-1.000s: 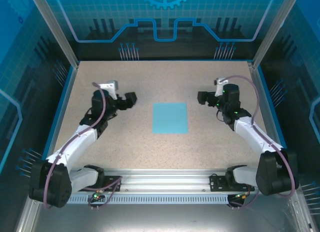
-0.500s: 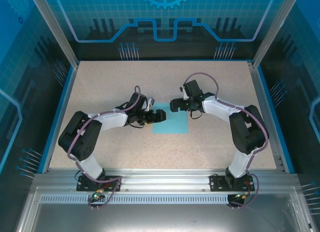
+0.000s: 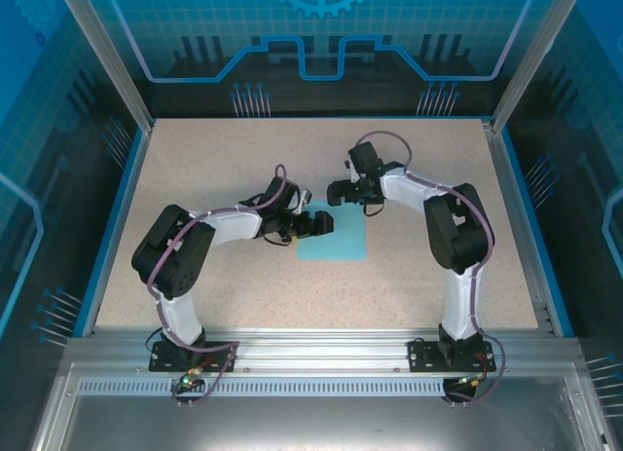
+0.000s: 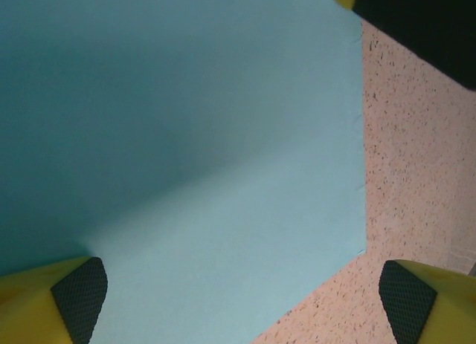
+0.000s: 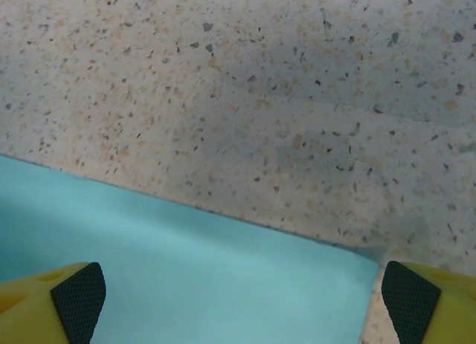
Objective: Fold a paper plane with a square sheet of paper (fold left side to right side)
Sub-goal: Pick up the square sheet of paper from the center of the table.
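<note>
Left gripper (image 3: 317, 223) and right gripper (image 3: 337, 193) are being brought onto the square sheet of paper (image 3: 341, 242), jaws wide and empty, no fold yet begun

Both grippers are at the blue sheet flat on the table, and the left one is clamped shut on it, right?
No: the left gripper is open, not clamped. The left wrist view shows its fingertips spread wide over the square sheet of paper.

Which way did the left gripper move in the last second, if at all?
Yes. The left gripper swung right, from bare table left of the square sheet of paper to over its left edge.
</note>
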Robot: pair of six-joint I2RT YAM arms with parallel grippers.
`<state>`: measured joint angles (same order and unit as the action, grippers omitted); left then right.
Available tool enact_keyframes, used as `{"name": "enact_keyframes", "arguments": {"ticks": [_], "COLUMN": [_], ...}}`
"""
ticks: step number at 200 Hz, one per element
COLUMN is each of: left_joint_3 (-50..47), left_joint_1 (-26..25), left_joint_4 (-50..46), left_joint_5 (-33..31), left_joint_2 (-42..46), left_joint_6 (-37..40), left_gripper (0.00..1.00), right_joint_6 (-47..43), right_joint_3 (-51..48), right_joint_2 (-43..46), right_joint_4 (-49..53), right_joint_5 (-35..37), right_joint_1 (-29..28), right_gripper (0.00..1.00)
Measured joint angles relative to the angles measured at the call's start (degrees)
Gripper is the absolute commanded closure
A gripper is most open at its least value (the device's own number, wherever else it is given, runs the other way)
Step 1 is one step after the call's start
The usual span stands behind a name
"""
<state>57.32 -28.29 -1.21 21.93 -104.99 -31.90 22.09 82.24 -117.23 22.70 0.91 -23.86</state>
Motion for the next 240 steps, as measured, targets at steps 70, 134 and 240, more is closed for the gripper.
{"name": "enact_keyframes", "arguments": {"ticks": [70, 134, 240], "left_joint_3": [1.1, 1.5, 1.5], "left_joint_1": [0.0, 0.0, 0.0], "left_joint_4": [-1.2, -1.6, -1.6], "left_joint_5": [-0.1, -0.2, -0.2], "left_joint_2": [-0.6, -0.8, -0.8], "left_joint_6": [-1.0, -1.1, -1.2], "left_gripper": [0.02, 0.02, 0.01], "right_joint_6": [1.1, 0.9, 3.3], "right_joint_3": [2.0, -0.9, -1.1], "right_joint_2": [-2.7, -0.3, -0.3], "right_joint_4": [1.3, 2.3, 4.0], "right_joint_5": [-1.4, 0.4, 3.2], "right_joint_1": [0.3, 0.9, 1.1], "right_gripper": [0.01, 0.0, 0.0]}}
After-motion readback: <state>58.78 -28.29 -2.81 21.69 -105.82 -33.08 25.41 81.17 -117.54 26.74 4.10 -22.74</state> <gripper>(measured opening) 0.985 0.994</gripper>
